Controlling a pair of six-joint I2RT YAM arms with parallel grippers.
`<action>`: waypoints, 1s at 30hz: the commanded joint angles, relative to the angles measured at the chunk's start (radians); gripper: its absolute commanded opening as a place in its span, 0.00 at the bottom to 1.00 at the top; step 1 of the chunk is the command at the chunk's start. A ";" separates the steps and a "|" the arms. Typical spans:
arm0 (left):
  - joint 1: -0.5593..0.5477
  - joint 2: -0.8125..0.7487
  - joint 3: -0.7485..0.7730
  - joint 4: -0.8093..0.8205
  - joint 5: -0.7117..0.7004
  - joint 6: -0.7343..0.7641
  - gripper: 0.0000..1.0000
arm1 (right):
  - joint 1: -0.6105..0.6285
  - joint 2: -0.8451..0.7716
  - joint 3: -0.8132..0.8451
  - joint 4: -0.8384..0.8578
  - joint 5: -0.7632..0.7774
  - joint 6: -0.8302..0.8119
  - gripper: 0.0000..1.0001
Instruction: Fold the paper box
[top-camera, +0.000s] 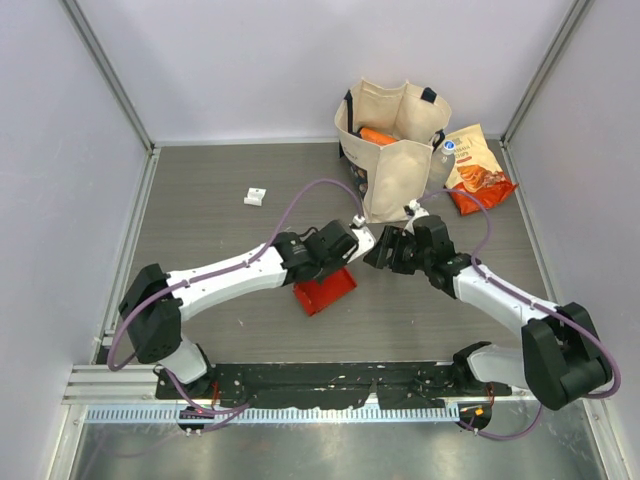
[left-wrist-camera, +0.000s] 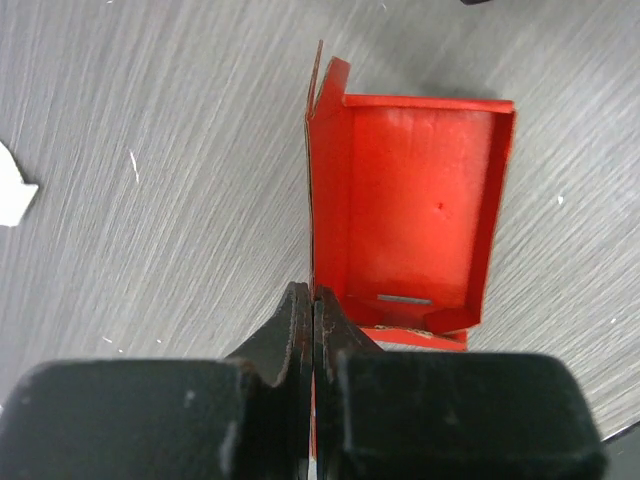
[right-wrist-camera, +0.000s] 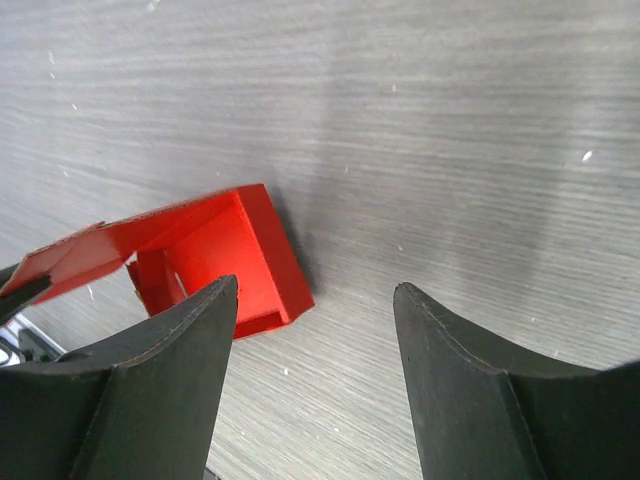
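The paper box (top-camera: 325, 290) is bright red card, partly folded into an open tray with raised walls, lying on the grey table just in front of both grippers. In the left wrist view the paper box (left-wrist-camera: 420, 200) shows its inside, and my left gripper (left-wrist-camera: 313, 292) is shut on its thin upright left wall. From above, my left gripper (top-camera: 338, 270) sits over the box's far edge. My right gripper (top-camera: 385, 250) hovers to the right of the box, open and holding nothing. In the right wrist view the paper box (right-wrist-camera: 230, 245) lies left of the open right gripper (right-wrist-camera: 316, 285).
A beige cloth tote bag (top-camera: 395, 150) stands at the back, just behind the right gripper. An orange snack bag (top-camera: 475, 170) lies to its right. A small white piece (top-camera: 255, 197) rests on the table at the back left. Grey walls surround the table.
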 joint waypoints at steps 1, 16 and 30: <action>0.008 -0.039 -0.029 0.029 0.045 0.200 0.00 | -0.005 0.029 0.019 -0.016 -0.090 -0.072 0.68; 0.127 -0.305 -0.042 0.057 0.061 -0.096 0.64 | 0.116 0.086 -0.084 0.190 -0.014 -0.064 0.60; 0.345 -0.750 -0.577 -0.154 0.136 -1.154 0.57 | 0.349 0.176 0.072 0.183 0.384 -0.282 0.42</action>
